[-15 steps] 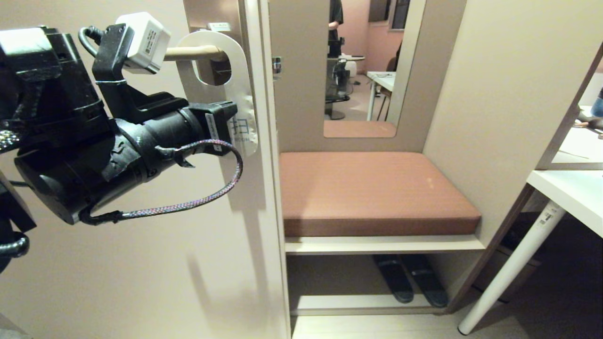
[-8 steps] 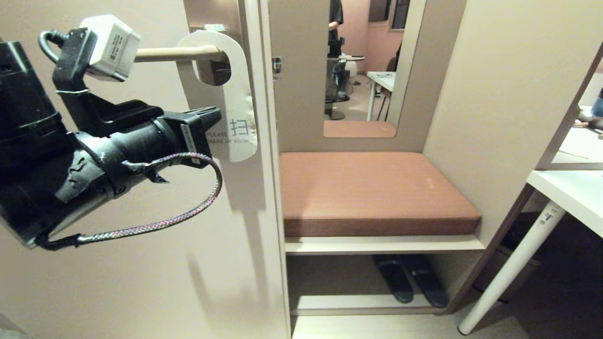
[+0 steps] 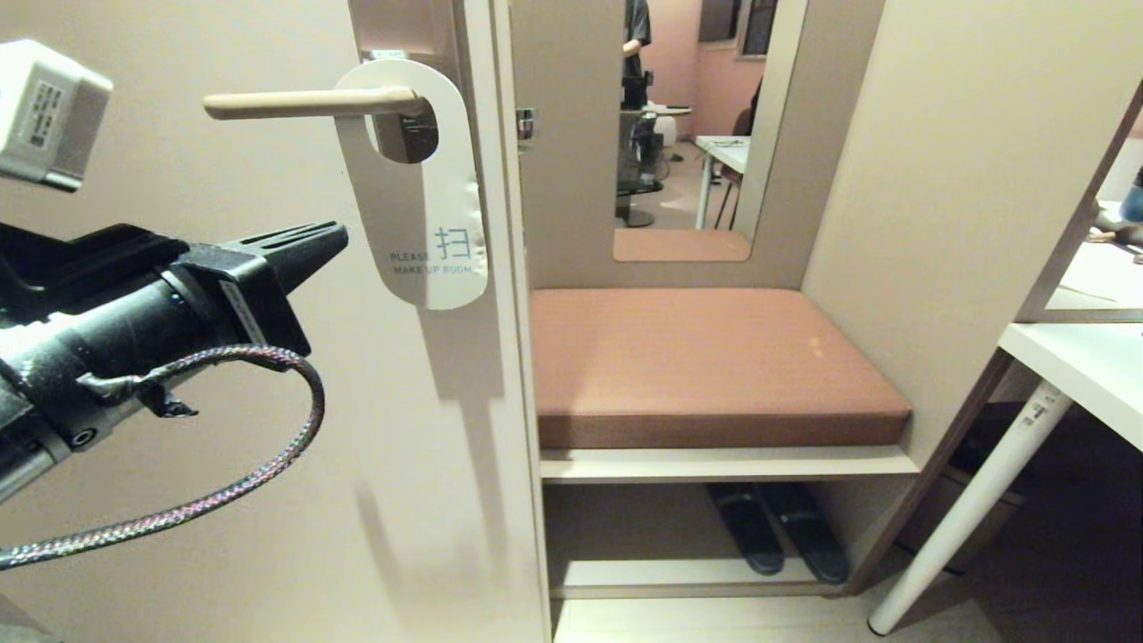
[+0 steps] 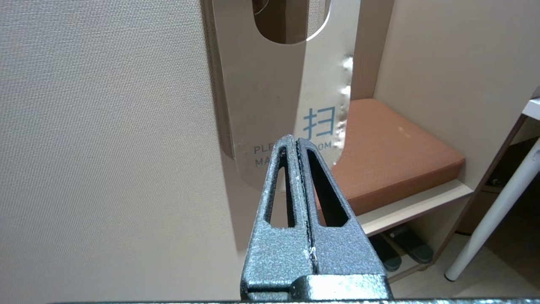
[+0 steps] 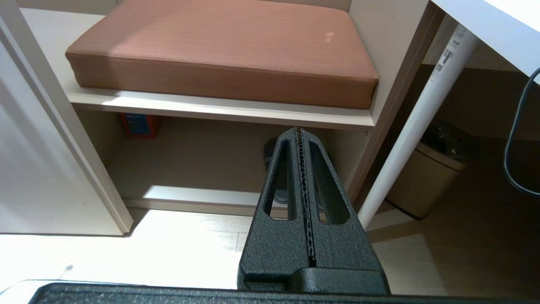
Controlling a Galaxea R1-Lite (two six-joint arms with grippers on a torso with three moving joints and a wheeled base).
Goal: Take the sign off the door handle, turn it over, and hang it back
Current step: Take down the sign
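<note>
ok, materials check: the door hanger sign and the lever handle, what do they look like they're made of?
The sign: thin white card, probably laminated or plastic-coated; it shows a glossy sheen and small dents along one edge. The door handle: cream-beige with a smooth matte finish and no metallic glint, so painted or coated metal, or possibly plastic; the pictures leave that open. Its backplate looks like brushed brown metal.

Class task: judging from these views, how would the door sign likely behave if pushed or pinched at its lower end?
The sign looks thin and flat, so probably light and slightly bendy. Hanging only by its hole over the door handle, it would likely swing. Dents along one edge suggest it creases easily.
</note>
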